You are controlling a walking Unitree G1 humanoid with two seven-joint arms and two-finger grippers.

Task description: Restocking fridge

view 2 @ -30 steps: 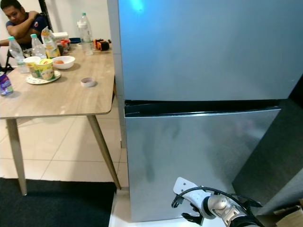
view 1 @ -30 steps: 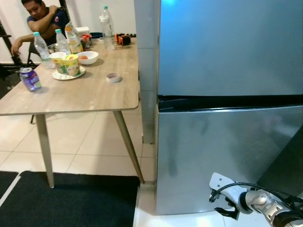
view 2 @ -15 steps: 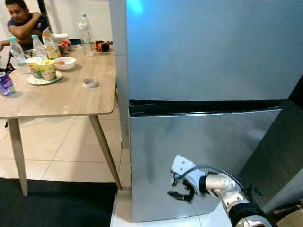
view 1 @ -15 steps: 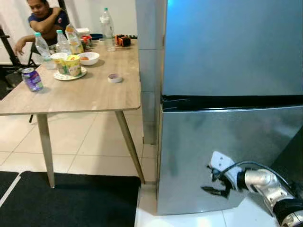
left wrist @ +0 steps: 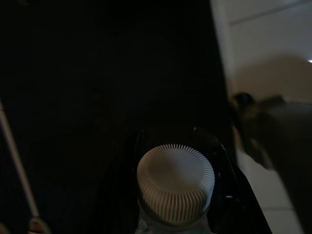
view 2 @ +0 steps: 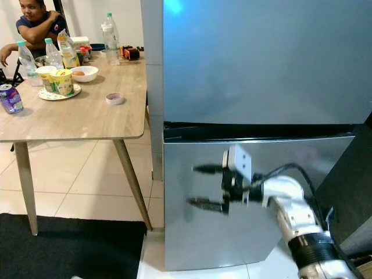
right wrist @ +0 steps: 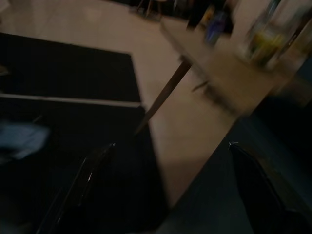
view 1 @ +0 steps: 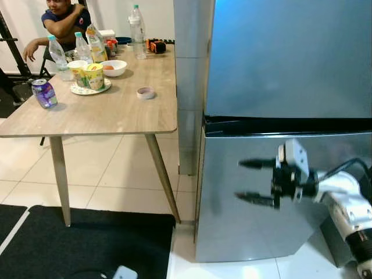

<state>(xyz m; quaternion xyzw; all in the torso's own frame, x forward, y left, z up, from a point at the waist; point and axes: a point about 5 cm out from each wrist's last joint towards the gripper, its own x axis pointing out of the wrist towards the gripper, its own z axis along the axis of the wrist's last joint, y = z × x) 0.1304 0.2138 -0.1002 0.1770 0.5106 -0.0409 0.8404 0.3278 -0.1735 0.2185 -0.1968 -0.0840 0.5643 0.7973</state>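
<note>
Tiled kitchen floor with a black mat [view 1: 87, 244], a wooden table [view 1: 116, 113] at the robot's left, and a steel fridge [view 2: 261, 64] ahead with both doors closed. Risk: the right gripper [view 1: 251, 181], its 2 fingers spread wide and empty in front of the lower door [view 2: 192, 232], could slide off the smooth steel without catching the door edge. The right arm reaches across, fingers pointing toward the table. The left gripper [left wrist: 175, 146] clamps a white-capped bottle [left wrist: 175, 183], down in the dark.

Ahead on my left, light wooden table [view 1: 110, 113]: purple can [view 1: 44, 93], plate [view 1: 79, 90] bearing two noodle cups, white bowl [view 1: 114, 68], small roll of tape, several clear bottles. Black mat [view 1: 87, 238] on tiled floor [view 1: 110, 177].
</note>
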